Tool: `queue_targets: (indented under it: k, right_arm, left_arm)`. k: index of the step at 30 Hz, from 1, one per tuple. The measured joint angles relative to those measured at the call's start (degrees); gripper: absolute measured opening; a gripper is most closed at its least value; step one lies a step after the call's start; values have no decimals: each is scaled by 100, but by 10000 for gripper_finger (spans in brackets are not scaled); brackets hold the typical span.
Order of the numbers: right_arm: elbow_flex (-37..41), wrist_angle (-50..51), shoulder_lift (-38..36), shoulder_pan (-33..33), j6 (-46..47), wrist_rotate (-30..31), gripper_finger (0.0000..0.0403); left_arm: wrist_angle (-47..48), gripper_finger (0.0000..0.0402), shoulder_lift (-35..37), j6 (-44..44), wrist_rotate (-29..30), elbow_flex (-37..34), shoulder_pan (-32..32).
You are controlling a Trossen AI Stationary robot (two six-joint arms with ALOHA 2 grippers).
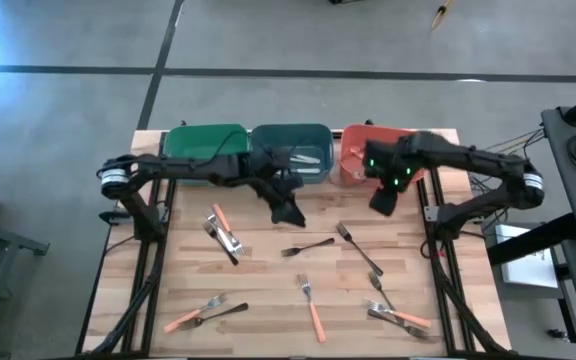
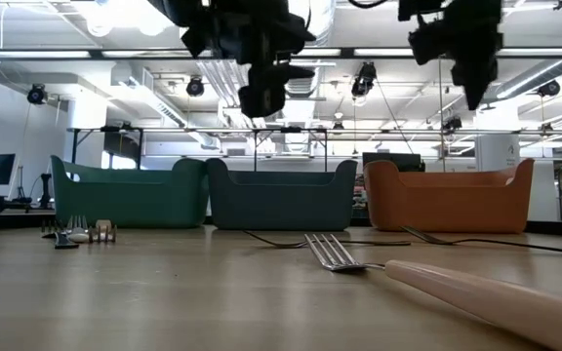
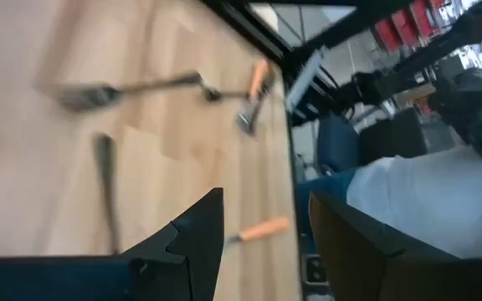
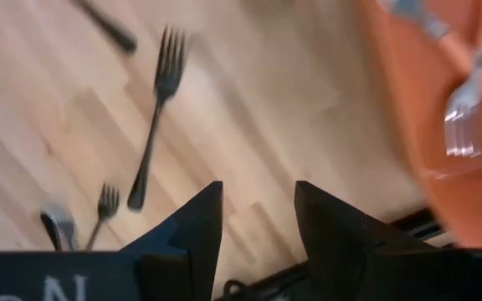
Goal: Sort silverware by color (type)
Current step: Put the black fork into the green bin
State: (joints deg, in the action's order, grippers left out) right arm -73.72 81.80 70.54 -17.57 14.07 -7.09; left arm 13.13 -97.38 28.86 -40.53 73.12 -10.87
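Orange bin [image 1: 353,150] at the far right already holds forks, seen in the right wrist view; a teal bin [image 1: 293,148] and a green bin [image 1: 203,142] stand to its left. The right gripper [image 1: 384,200] hangs just in front of the orange bin, fingers spread and holding nothing. The left gripper [image 1: 288,212] hovers near the teal bin, also spread and empty. About 12 pieces of silverware lie scattered on the wooden counter [image 1: 268,320]. Nearest the right gripper is a black fork [image 1: 359,249], lying just nearer and slightly left of it, its long axis running diagonally, tines toward the far side.
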Motion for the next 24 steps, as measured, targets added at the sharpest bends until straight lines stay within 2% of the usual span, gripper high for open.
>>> queue_targets:
  k: [3,6,9,13,15,20,24]
  right_arm:
    - [393,-92,-52,468,308,14,138]
    - [674,-227,-62,846,788,229,139]
    - [804,-259,-70,1151,1335,587,136]
    - [818,-284,-72,1492,2092,1112,131]
    - [762,-298,-68,1610,2459,1166,128]
    - [654,-336,-68,1835,3100,1179,128]
    - [639,-328,-70,1944,3350,1178,125]
  left_arm:
    - [72,158,0,374,319,0,313]
    - [331,158,0,286,590,0,587]
    - [872,158,-2,-430,1013,-2,804]
    - [1315,158,-141,-2031,1797,-13,993]
    - [1278,158,-314,-2582,1884,-13,1019]
    - [1024,158,-938,-3156,1904,13,1031]
    - [705,158,-1493,-3066,2035,13,1036]
